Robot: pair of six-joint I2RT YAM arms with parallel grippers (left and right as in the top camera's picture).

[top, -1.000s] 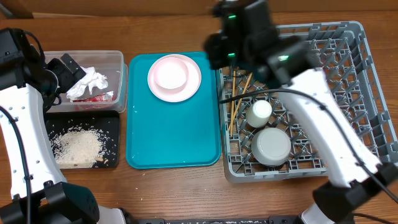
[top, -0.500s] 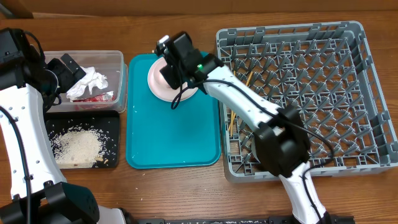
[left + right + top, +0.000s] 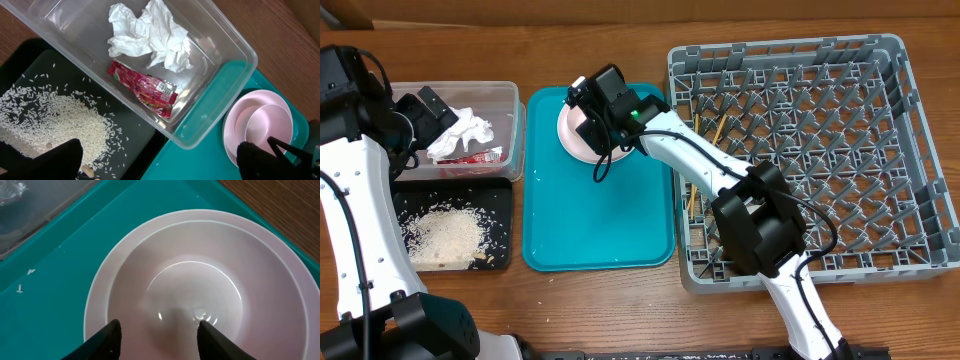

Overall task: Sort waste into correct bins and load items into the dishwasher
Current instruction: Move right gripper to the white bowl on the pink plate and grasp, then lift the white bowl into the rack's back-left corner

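Right gripper (image 3: 159, 327) hanging over the small pink bowl (image 3: 195, 300)
The glossy, empty bowl sits nested on the round pink plate (image 3: 96, 305) at the back of the teal tray (image 3: 600, 220), right under the half-spread fingers, which hold nothing. A second ago this arm was over the grey rack (image 3: 820, 140); now it has swung to the tray. The left gripper (image 3: 160, 155) gapes wide and empty.
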